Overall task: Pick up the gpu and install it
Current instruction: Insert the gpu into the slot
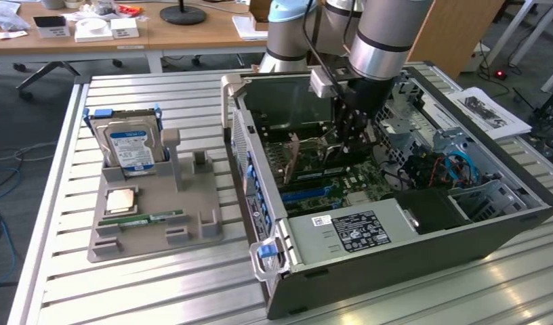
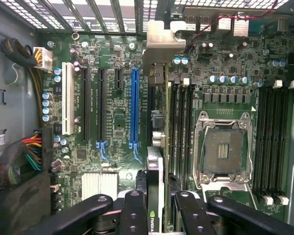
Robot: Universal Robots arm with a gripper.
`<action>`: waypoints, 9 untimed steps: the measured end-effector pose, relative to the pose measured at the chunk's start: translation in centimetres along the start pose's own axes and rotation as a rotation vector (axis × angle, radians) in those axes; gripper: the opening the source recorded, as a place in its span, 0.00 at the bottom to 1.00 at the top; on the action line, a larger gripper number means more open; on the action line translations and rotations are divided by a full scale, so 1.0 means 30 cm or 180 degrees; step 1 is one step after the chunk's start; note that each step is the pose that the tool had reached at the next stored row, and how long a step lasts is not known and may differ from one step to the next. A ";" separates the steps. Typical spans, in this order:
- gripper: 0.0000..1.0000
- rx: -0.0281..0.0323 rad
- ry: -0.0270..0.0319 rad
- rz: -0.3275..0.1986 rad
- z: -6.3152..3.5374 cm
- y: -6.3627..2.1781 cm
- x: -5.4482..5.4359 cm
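**Card in the grip, poised over the board**

The end effector [image 2: 156, 198] is clamped on the gpu [image 2: 155, 161], its dark fingers [image 2: 133, 210] pressed to either face of the card. In the wrist view the card is seen edge-on, with its silver bracket at the far end. It hangs inside the open computer case [image 1: 394, 250], over the motherboard [image 2: 112, 122] and near the long blue slot [image 2: 134, 105]. By my judgement it is not seated.

The gpu should be light and stiff but fragile. A flat pinch on both faces, clear of the contact edge, looks like the right hold. Its smooth faces could slip if it tilts.

Beside the case stands a grey holder [image 1: 146, 233] carrying a hard drive [image 1: 127, 145] and a RAM stick [image 1: 154, 219]. Both the case and the holder rest on a slatted metal table [image 1: 150, 291]. Beyond the table are wooden desks [image 1: 195, 34] with clutter on them, and cables trail on the floor.
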State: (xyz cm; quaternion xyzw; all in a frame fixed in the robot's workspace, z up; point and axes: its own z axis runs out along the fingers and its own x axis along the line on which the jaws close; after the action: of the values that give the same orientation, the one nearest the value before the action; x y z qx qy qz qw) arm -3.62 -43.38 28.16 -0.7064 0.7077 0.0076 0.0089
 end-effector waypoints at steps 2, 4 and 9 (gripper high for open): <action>0.27 0.0001 0.0000 0.0024 0.000 0.000 0.004; 0.27 0.0001 0.0000 0.0048 0.000 0.000 0.009; 0.27 0.0002 0.0000 0.0075 0.000 0.002 0.017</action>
State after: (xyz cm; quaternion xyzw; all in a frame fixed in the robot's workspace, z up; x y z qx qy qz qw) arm -3.68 -43.89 28.16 -0.6981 0.7159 0.0075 0.0091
